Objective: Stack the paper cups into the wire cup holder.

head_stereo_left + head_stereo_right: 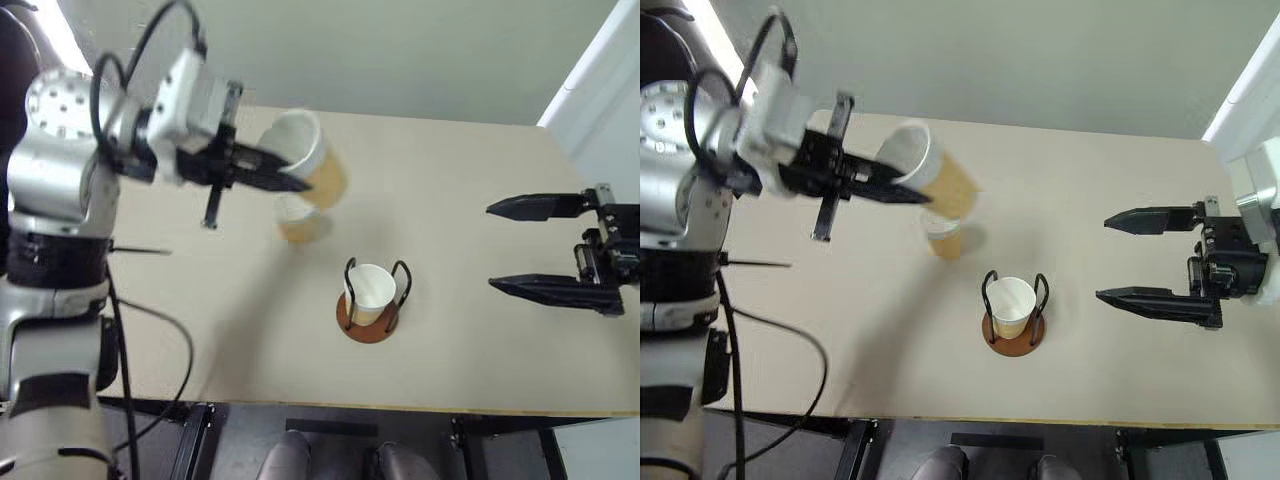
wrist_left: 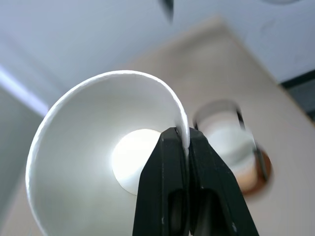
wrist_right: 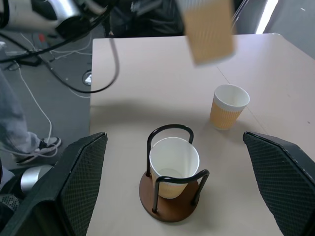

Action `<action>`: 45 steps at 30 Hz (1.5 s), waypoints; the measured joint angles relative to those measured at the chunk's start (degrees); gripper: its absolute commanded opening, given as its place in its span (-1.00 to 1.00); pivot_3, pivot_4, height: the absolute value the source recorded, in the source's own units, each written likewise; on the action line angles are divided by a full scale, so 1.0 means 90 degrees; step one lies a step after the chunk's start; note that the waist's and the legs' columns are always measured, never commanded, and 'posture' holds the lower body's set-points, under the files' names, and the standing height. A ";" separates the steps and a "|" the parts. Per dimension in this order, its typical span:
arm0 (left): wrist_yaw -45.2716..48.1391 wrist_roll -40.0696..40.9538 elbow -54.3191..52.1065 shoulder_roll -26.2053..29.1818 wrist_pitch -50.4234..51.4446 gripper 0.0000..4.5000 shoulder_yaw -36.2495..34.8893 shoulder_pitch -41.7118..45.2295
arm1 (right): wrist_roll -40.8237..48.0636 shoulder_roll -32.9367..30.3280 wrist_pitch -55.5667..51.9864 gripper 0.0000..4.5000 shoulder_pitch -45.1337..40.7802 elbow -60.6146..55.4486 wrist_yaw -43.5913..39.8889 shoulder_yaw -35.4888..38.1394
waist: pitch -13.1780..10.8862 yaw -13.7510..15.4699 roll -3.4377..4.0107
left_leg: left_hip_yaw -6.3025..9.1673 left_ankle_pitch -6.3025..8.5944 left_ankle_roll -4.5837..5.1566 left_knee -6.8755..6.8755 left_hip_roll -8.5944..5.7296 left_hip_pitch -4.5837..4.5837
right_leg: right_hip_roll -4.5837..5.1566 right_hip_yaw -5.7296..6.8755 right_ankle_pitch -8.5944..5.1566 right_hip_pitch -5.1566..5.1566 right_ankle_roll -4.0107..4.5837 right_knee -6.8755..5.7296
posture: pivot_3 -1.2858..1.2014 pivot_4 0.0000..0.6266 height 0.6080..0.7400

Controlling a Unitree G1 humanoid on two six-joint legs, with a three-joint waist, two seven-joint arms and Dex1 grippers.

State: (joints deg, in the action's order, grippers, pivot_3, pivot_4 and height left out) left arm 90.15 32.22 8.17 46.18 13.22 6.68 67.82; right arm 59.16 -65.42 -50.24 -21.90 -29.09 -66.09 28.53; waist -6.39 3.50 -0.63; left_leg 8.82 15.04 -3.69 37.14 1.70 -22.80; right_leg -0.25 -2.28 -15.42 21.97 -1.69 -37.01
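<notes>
1. Clearly, the step in hand was the carry of the second cup: the left gripper [image 1: 285, 180] was clamped on the rim of a paper cup [image 1: 310, 160], one finger inside and one outside, and held it in the air above the table [image 1: 480, 190], tilted with its mouth toward the robot.
2. One paper cup in the holder [image 1: 369, 291] already sat upright inside the wire cup holder [image 1: 367, 322], which stood near the front middle of the table, its black loops rising on either side of that cup.
3. A third paper cup on the table [image 3: 227, 106] stood upright beyond the holder, almost under the lifted one.
4. The right gripper [image 1: 525, 245] hovered to the right of the holder, well apart from it, its jaws spread wide and holding nothing.
5. As I judged it, the next move called for bringing the held cup over the holder, righting it so its base pointed down, and lowering it between the loops into the seated cup.
6. The wire loops and the seated cup's rim were what could catch a tilted cup; the standing cup lay off the likely path.
7. Cables [image 3: 74, 59] lay on the floor past the near table edge.
</notes>
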 measured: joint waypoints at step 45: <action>0.0039 0.0518 0.1371 -0.0250 -0.3425 -0.98 0.5352 0.1325 | 0.0639 -0.0110 -0.0098 1.00 0.1431 -0.1106 0.1164 0.1211 | -0.0003 -0.0003 0.0001 | -0.0139 0.0094 0.0112 0.0125 -0.0002 -0.0014 | -0.0037 -0.0217 0.0008 0.0023 -0.0123 0.0008 | 0.03 -0.52 1.00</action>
State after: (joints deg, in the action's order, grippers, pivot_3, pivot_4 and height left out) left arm 90.49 36.88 20.51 43.93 -17.60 54.85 79.75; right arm 64.91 -66.41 -51.12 -9.03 -39.04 -55.61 39.43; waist -6.42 3.47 -0.61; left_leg 7.56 15.89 -2.68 38.26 1.68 -22.93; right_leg -0.58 -4.23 -15.35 22.18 -2.79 -36.93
